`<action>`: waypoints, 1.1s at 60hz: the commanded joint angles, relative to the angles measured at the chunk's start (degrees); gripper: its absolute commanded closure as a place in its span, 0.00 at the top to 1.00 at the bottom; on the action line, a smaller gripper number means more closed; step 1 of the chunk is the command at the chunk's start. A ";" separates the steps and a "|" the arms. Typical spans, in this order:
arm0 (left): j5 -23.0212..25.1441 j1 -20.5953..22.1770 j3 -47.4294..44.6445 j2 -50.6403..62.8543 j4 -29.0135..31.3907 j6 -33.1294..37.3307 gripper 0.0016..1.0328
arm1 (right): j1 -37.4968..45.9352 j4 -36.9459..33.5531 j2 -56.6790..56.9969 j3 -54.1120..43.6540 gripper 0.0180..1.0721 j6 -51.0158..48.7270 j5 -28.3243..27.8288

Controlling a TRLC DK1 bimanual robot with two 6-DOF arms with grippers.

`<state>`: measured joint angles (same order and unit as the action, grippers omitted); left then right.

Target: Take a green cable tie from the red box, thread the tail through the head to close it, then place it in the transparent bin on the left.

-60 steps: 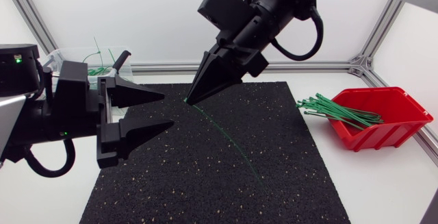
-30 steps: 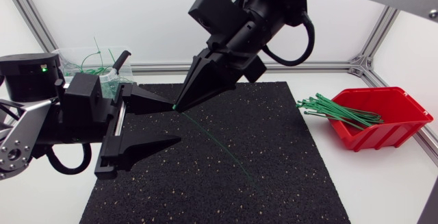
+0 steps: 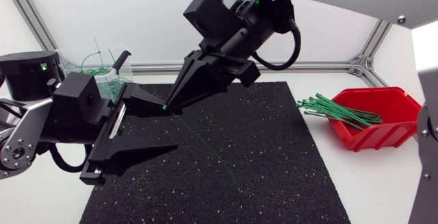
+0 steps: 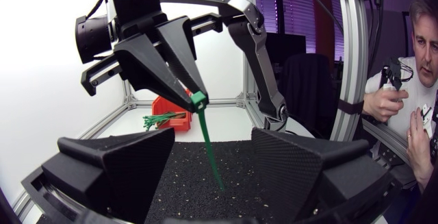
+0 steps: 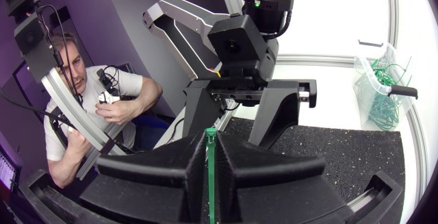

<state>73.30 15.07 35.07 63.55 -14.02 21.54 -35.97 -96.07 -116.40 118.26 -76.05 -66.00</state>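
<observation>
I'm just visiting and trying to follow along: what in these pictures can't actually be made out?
Head view: the transparent bin is partly behind the left arm, so its contents cannot be counted.
Right wrist view: the right gripper hides the tail of the cable tie.
Left wrist view: the red box is too small to count what it holds.
</observation>
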 commanded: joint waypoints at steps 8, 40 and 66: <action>2.55 -1.18 -0.44 1.67 -2.50 -1.06 0.66 | -0.95 -6.94 -3.40 2.59 0.05 -3.67 -1.85; 11.25 -5.84 -1.67 4.13 -5.93 -1.06 0.45 | -2.35 -8.25 -4.63 2.94 0.05 -5.95 -3.00; 12.75 -5.40 -2.20 3.07 -7.34 -1.15 0.31 | -3.59 -8.87 -4.19 1.45 0.05 -7.88 -3.44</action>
<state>84.79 9.58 34.30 67.07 -20.47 20.99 -39.07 -96.07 -119.35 120.31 -81.73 -69.01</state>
